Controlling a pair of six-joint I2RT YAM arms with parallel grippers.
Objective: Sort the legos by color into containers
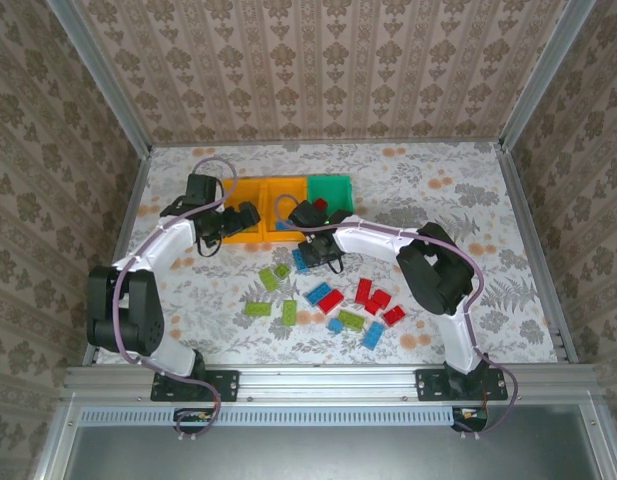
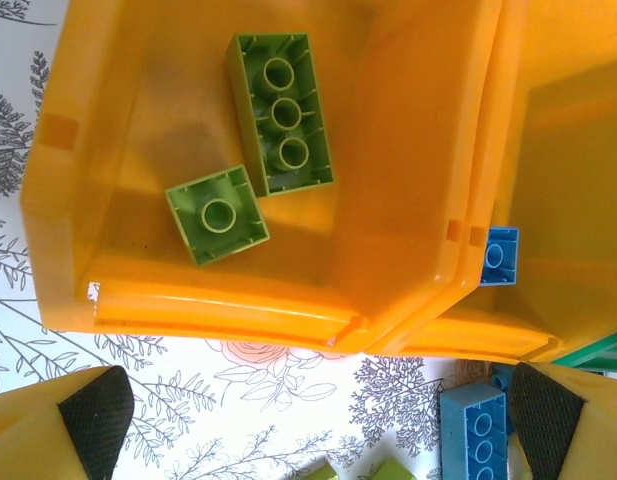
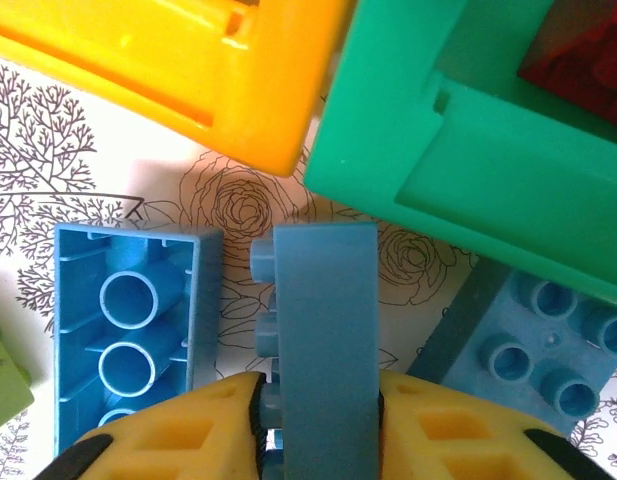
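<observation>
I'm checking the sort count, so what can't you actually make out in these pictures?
- Middle orange bin: in the top view the right arm covers part of it; the left wrist view cuts it off at the edge.
- Red brick in the green bin: right wrist view, cropped by the corner.
- Held blue brick: right wrist view, lower end hidden inside the right gripper.

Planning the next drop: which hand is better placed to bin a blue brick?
Right. The right hand is shut on a blue brick beside the middle orange bin; the left hand is open and empty by the left bin.
</observation>
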